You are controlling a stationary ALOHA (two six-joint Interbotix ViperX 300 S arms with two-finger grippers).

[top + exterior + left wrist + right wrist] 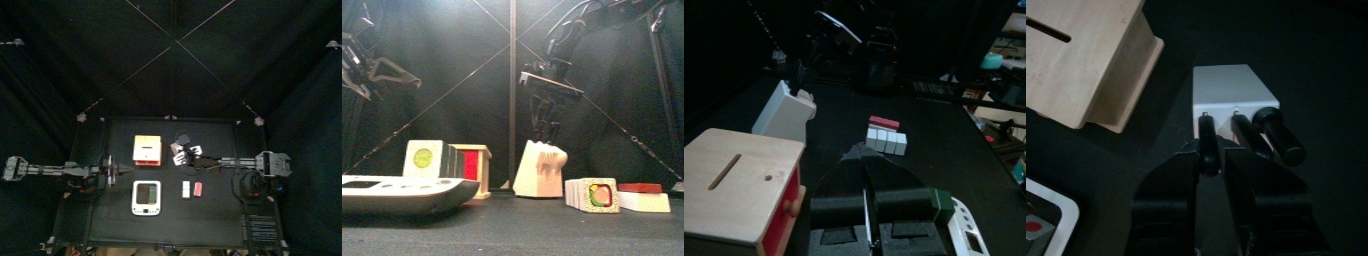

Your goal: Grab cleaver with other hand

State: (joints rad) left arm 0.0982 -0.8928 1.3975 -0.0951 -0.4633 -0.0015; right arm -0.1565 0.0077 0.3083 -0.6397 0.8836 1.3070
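Black bench [94, 225] carries everything, with one arm reaching in from each side. Pale wood with a red side makes up the biggest item, a slotted box [738, 180]. It lies just beside the left gripper [863, 170], on the side toward the knife block, and the same box shows past the right gripper [1215, 150], beyond the block.

A white knife block [1233, 85] stands directly under the right gripper, with three dark handles sticking out of its top. The white scale [396, 193] lies at the bench's front, near the left gripper and well apart from the right one. A small group of toy food pieces [593, 194], one a sushi roll with a red and white slab next to it, sits in front of the right gripper and lower than it, between the block and the bench's front edge.

The cleaver [1207, 128] is in the block, and only its handle is visible. The right gripper is over the block's handles, its jaws partly open. The left gripper hangs clear of the items with its jaws pressed together, grasping nothing.
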